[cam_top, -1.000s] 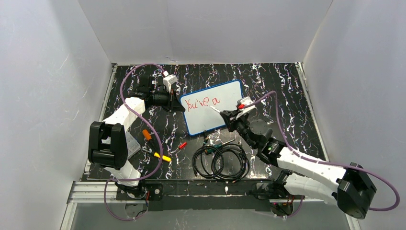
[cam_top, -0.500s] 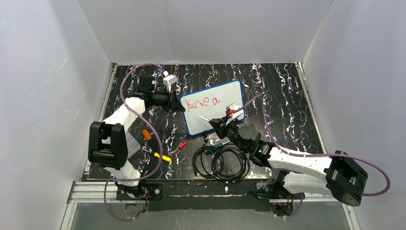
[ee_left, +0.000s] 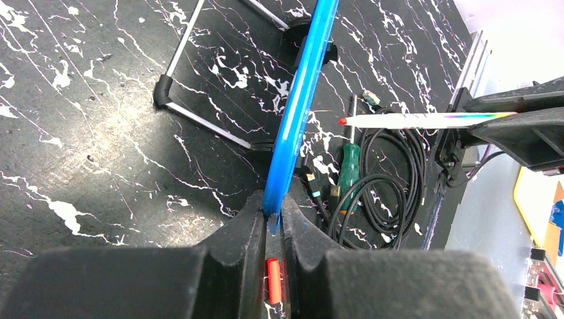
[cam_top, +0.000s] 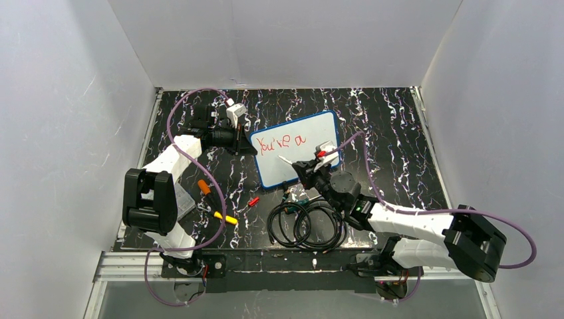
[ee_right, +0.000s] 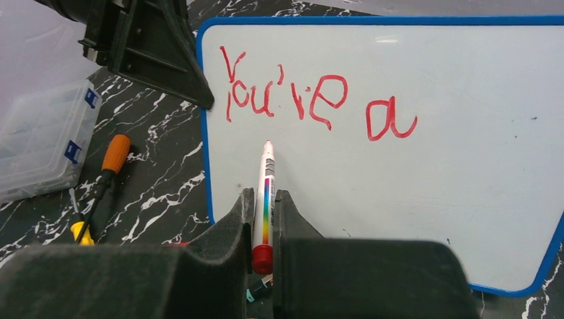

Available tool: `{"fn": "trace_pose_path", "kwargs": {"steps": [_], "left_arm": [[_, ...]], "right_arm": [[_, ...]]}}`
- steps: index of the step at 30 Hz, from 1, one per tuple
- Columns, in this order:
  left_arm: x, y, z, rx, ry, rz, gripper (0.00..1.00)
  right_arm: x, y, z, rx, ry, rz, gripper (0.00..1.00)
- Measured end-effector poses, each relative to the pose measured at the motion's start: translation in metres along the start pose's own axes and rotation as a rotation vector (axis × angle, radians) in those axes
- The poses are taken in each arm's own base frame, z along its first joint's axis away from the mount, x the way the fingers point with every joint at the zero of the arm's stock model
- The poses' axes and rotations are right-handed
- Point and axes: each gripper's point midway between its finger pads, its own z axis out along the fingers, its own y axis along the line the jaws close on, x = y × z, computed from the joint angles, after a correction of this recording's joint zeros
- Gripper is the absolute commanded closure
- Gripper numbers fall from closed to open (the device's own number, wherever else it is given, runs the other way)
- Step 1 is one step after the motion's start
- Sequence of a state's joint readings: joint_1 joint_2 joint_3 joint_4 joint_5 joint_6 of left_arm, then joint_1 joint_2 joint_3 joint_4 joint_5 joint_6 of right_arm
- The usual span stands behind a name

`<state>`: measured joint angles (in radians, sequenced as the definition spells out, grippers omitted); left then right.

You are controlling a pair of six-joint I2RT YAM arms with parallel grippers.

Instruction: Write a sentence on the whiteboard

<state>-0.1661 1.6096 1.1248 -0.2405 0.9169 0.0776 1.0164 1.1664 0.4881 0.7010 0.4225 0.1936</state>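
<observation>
Black marbled tabletop [cam_top: 399, 126], whiteboard [cam_top: 319, 129] mid-frame, pinched at its left edge by left gripper [ee_left: 269, 216]; right gripper [ee_right: 265, 212] clamped on marker [ee_right: 266, 193], tip beneath unfinished sentence [ee_right: 312, 103]; hard pressing risks board slip, smeared stroke.

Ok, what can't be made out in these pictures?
Right wrist view: lower edge of the blue-framed white whiteboard mostly hidden behind the black right gripper.
Left wrist view: the board is seen edge-on in the black left gripper, so its red handwritten sentence is unseen.
Top view: whether the white red-tipped marker touches the board is too small to tell.
</observation>
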Motion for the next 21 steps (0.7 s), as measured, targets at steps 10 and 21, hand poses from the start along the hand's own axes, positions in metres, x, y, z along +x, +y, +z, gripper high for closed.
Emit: {"fn": "trace_pose_path", "kwargs": {"steps": [10,21], "left_arm": [[0.0,0.0,0.0,0.0,0.0,0.0,1.0],[0.0,0.0,0.0,0.0,0.0,0.0,1.0]], "right_arm": [[0.02,-0.008,0.002,0.026,0.039,-0.035,0.99],[0.034,-0.006,0.005,0.012,0.072,-0.056,0.99]]}}
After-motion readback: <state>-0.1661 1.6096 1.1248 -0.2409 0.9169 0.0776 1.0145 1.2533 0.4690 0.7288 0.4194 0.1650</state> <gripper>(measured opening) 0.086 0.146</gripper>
